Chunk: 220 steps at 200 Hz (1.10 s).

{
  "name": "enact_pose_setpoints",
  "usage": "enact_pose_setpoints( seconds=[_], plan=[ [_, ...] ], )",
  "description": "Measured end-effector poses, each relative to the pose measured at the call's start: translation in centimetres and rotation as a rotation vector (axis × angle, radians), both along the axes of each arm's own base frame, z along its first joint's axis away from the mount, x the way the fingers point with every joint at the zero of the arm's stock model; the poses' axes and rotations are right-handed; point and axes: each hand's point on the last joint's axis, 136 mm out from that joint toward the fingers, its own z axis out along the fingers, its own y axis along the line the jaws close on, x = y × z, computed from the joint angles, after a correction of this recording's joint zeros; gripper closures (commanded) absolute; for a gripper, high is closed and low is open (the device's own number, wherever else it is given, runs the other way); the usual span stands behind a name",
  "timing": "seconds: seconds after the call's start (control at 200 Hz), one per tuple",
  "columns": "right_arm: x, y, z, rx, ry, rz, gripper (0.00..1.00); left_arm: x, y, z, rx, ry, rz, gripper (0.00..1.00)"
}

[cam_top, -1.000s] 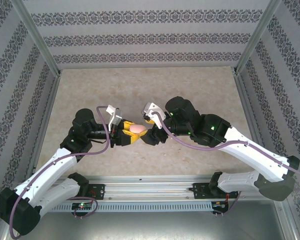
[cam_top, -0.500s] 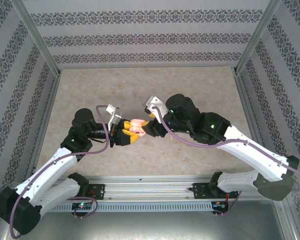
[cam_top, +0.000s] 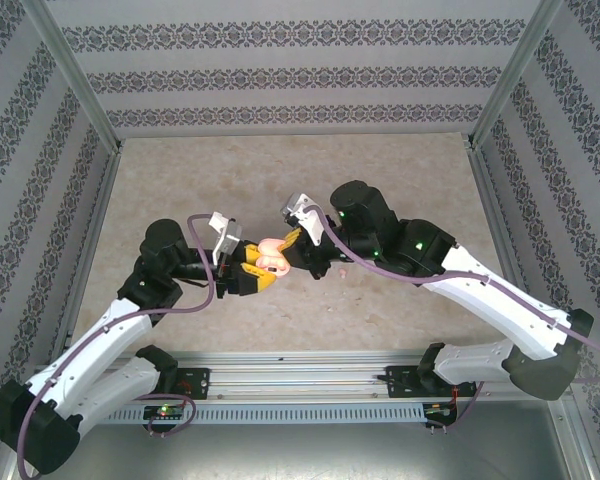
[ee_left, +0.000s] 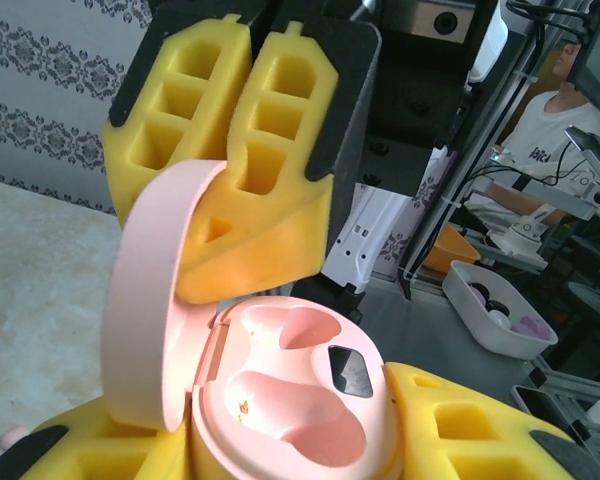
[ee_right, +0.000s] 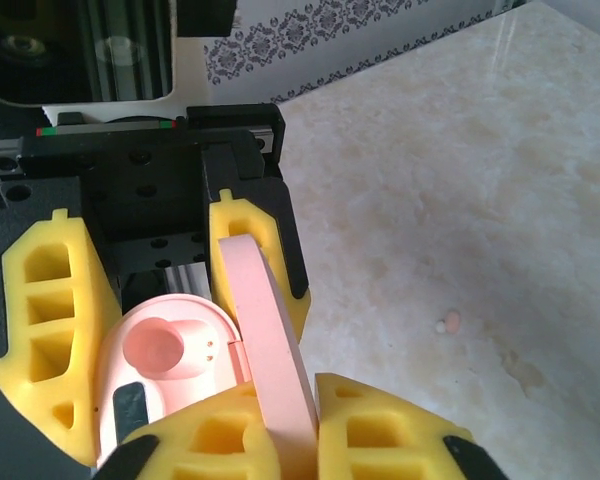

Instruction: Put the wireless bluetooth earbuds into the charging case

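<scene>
The pink oval charging case sits between the yellow foam fingers of my left gripper, which is shut on its body. Its lid stands swung open, and both sockets are bare. My right gripper is shut on the lid, pinching its edge. From above, the two grippers meet over the middle of the table with the case between them. One small pink earbud lies on the marble table to the right of the grippers.
Patterned walls and aluminium posts enclose the table. A rail runs along the near edge between the arm bases. Beyond the table a white tray holds small items.
My right gripper has closed onto the lid and moved up and back, swinging the lid open. The left arm has shifted only slightly, still holding the case.
</scene>
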Motion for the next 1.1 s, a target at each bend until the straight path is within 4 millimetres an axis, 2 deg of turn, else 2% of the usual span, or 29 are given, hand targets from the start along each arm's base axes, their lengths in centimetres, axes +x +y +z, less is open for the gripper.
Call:
enact_pose_setpoints(
  seconds=[0.16, 0.35, 0.56, 0.779, 1.099],
  plan=[
    [0.01, 0.37, -0.05, -0.001, 0.003, 0.009, 1.00, -0.07, 0.27, -0.20, 0.007, -0.049, 0.025, 0.81],
    [-0.29, 0.69, 0.16, -0.004, -0.026, 0.023, 1.00, -0.29, 0.56, -0.13, 0.011, -0.111, 0.044, 0.56],
    [-0.35, 0.89, 0.36, -0.006, -0.056, 0.028, 1.00, -0.28, 0.80, -0.04, 0.014, -0.169, 0.069, 0.43],
    [-0.32, 0.85, 0.19, -0.027, -0.086, 0.025, 1.00, -0.23, 0.90, 0.02, 0.016, -0.193, 0.081, 0.44],
    [-0.18, 0.77, 0.08, -0.051, -0.127, 0.014, 1.00, -0.14, 0.84, -0.22, 0.021, -0.173, 0.079, 0.60]
  ],
)
